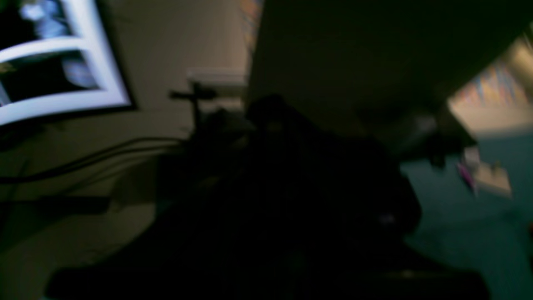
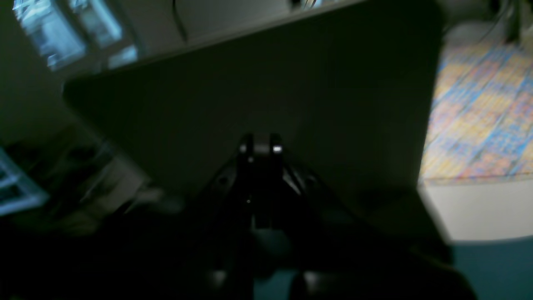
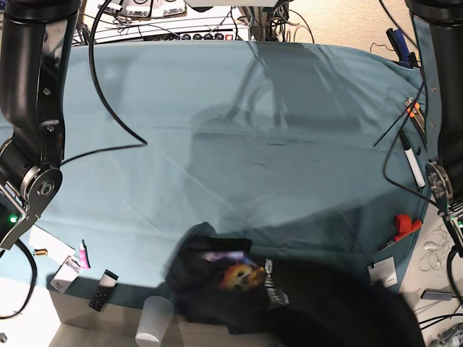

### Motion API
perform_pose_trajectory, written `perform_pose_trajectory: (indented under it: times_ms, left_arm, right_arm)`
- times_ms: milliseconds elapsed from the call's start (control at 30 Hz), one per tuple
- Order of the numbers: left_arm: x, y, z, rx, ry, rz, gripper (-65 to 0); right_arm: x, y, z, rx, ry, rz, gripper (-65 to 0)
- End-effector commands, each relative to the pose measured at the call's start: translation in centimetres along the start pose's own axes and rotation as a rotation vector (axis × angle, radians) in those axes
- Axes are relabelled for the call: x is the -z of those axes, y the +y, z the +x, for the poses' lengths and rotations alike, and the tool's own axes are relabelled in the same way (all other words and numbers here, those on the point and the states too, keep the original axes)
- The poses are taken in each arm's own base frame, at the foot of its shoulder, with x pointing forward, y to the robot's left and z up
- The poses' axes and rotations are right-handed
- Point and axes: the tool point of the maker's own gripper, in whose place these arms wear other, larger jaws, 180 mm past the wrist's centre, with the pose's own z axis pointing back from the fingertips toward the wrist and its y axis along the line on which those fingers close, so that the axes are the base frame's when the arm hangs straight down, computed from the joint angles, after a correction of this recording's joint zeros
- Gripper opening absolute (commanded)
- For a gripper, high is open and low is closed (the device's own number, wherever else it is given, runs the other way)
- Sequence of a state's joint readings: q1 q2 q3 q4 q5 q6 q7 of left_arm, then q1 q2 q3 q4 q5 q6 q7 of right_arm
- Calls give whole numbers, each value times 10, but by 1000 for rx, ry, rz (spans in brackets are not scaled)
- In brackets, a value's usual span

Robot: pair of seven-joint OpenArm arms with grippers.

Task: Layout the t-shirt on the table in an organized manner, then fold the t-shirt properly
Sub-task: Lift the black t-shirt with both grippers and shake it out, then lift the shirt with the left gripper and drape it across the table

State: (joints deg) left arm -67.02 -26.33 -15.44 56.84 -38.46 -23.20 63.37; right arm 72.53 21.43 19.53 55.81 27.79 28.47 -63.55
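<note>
The black t-shirt hangs bunched over the front edge of the teal table, its orange and purple print facing up. A blurred black part of it fills the bottom right. In the right wrist view my right gripper is shut, pinching the t-shirt, with a dark panel in the background above it. In the left wrist view my left gripper is only a dark shape, with a dark panel in the background beyond its tip. Neither gripper shows in the base view.
A white cup stands at the front edge left of the shirt. Small items lie at the front left. A marker, an orange tool and a red piece line the right edge. A black cable crosses the left side.
</note>
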Motion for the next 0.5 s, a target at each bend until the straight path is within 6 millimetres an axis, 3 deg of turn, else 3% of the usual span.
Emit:
perform_pose_trajectory:
  times_ms: [0, 133, 267, 467]
  left_arm:
    - [-9, -7, 23, 7, -63, -25, -650]
    - [-1, -9, -5, -38, -22, -68, -650]
    - [4, -18, -46, -100, 76, -148, -650]
    - [4, -27, -128, -158, 256, -222, -650]
  right_arm:
    - [-7, 14, 27, -16, -62, 54, -650]
    - [-8, 27, 12, -17, 19, 127, -650]
    - [-8, 31, -1, -7, 77, 155, -650]
    - [1, 17, -82, 24, 219, 147, -650]
